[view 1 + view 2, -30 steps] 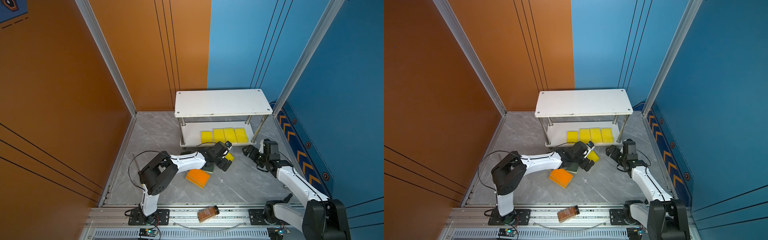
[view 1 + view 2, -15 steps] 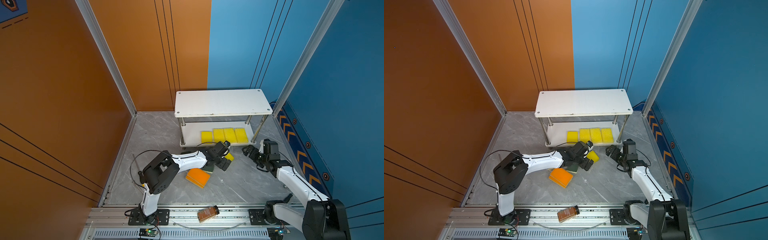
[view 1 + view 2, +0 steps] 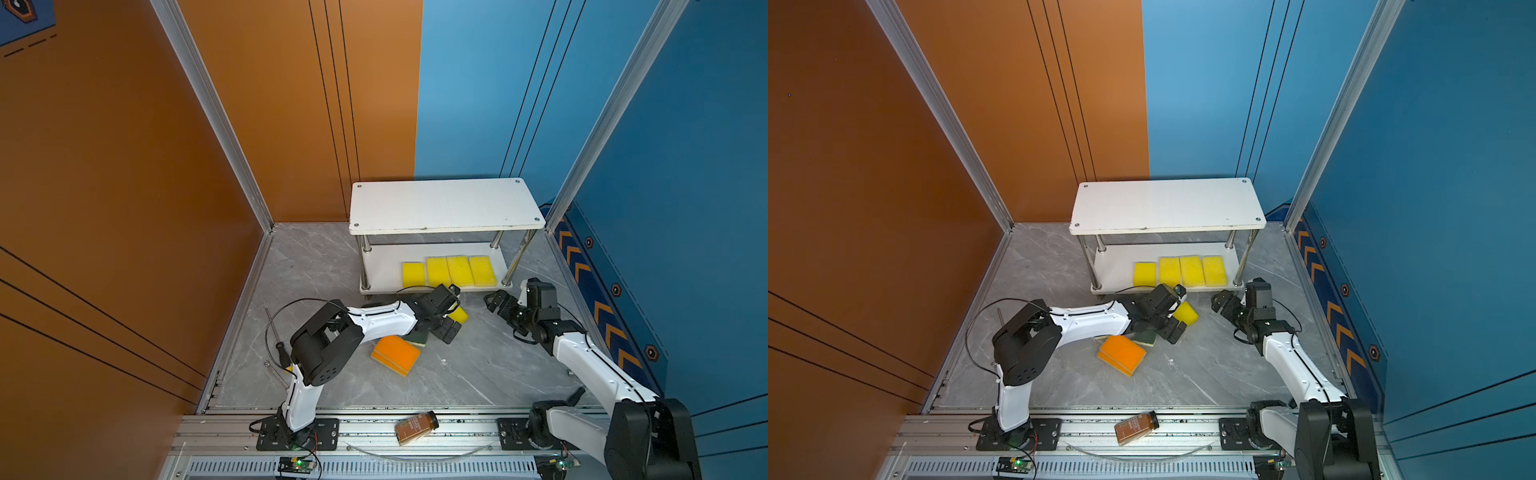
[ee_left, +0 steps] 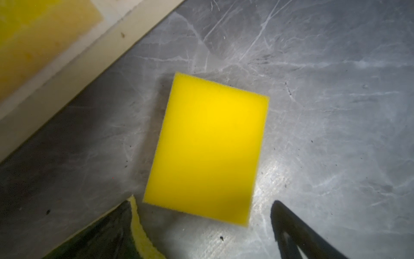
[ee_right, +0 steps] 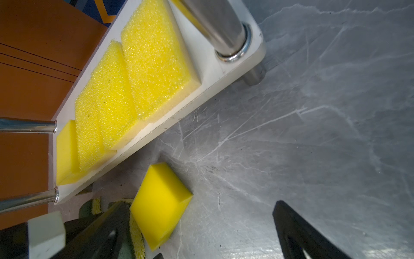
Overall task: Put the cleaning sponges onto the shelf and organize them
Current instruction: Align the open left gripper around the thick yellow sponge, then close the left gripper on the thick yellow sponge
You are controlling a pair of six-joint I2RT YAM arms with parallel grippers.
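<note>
Left wrist view: yellow sponge point(image 4: 207, 148), flat on worktop point(image 4: 336, 112) beside shelf point(image 4: 74, 65). Judged light, soft, compressible; take across its short width. Left fingers point(image 4: 282, 215) spread, empty; right fingers point(image 5: 289, 222) likewise.

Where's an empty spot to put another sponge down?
The shelf's top board is bare. The lower board has a gap between its left post and the yellow sponges. Floor is open between the orange sponges and right arm. Crowded around the left pincer and the loose sponge beside it.
</note>
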